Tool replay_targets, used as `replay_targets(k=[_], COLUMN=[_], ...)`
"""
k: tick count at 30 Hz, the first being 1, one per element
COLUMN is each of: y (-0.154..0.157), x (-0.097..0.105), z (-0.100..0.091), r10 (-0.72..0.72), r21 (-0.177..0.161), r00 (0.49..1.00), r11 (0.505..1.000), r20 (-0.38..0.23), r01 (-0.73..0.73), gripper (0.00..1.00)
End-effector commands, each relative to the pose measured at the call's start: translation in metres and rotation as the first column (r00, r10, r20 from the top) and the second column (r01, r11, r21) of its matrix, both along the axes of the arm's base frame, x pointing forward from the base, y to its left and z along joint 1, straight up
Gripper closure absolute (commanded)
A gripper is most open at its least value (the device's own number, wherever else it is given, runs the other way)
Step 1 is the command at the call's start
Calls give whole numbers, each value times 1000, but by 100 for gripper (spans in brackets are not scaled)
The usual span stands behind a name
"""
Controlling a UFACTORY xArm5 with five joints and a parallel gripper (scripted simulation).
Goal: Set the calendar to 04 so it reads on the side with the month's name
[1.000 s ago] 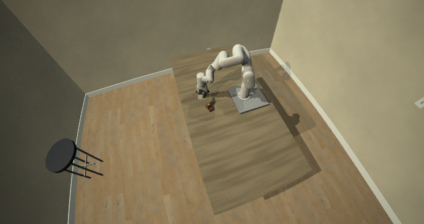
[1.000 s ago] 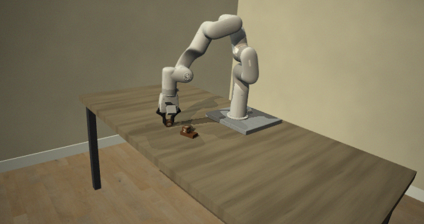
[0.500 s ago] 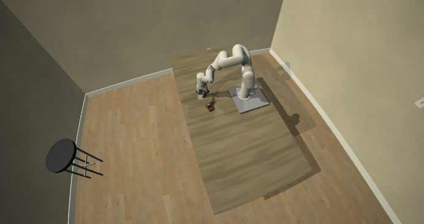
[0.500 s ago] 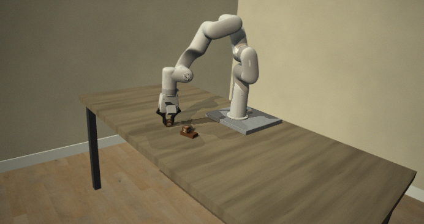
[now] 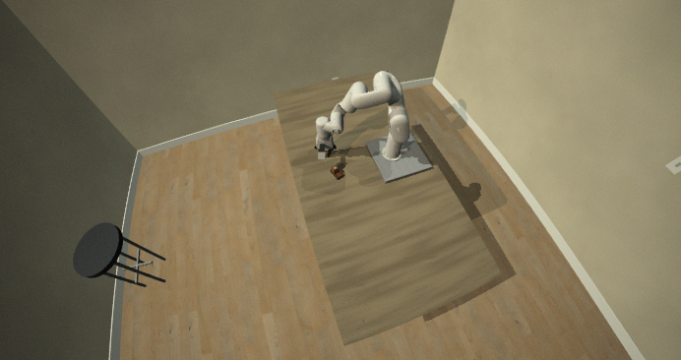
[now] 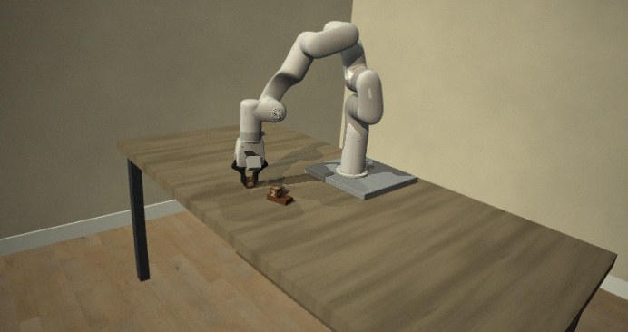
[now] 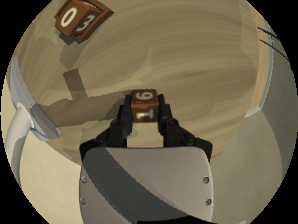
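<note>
My gripper (image 5: 325,152) (image 6: 250,182) (image 7: 144,103) points down and is shut on a brown cube (image 6: 250,183) (image 7: 144,106). In the wrist view two of its faces show, one with a 1 and one with a 6 or 9. It is at or just above the table; I cannot tell whether it touches. The other brown cube (image 6: 275,191) (image 7: 75,19) is at the brown tray (image 5: 340,175) (image 6: 283,200) (image 7: 106,13), apart from my gripper. It shows a 0 and a 3 in the wrist view and a 2 in the exterior view. The month's name cannot be read.
The wooden table (image 5: 394,242) (image 6: 408,241) carries everything. The arm's grey base plate (image 5: 410,169) (image 6: 383,184) lies to the right of the gripper and tray in the top and exterior views. A black stool (image 5: 98,250) stands on the floor, away from the table.
</note>
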State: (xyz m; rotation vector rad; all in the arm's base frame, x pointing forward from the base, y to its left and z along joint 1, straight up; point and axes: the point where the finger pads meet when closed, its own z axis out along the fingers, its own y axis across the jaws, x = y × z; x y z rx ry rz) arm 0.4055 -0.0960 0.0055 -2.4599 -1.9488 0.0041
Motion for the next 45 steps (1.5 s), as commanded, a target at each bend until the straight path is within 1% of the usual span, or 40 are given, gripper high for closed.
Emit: replay_targets(k=[1, 9, 10, 12, 13, 15, 16, 20, 21, 23, 24, 38, 41, 45], y=[0, 0, 0, 0, 0, 0, 0, 0, 0, 0, 0, 0, 0, 0], x=[1, 1, 1, 1, 1, 1, 1, 1, 1, 1, 1, 1, 1, 1], z=[1, 1, 1, 1, 1, 1, 1, 1, 1, 1, 1, 3, 9, 25], r10=[0, 0, 0, 0, 0, 0, 0, 0, 0, 0, 0, 0, 0, 0], r21=[-1, -1, -1, -1, -1, -1, -1, -1, -1, -1, -1, -1, -1, -1], r00=[1000, 1000, 1000, 1000, 1000, 1000, 1000, 1000, 1000, 1000, 1000, 1000, 1000, 1000], r11=[1000, 1000, 1000, 1000, 1000, 1000, 1000, 1000, 1000, 1000, 1000, 1000, 1000, 1000], r20=[3, 3, 3, 3, 3, 3, 3, 3, 3, 3, 3, 3, 3, 3], r01=[0, 0, 0, 0, 0, 0, 0, 0, 0, 0, 0, 0, 0, 0], gripper=[71, 71, 67, 67, 63, 63, 59, 59, 55, 55, 51, 51, 51, 51])
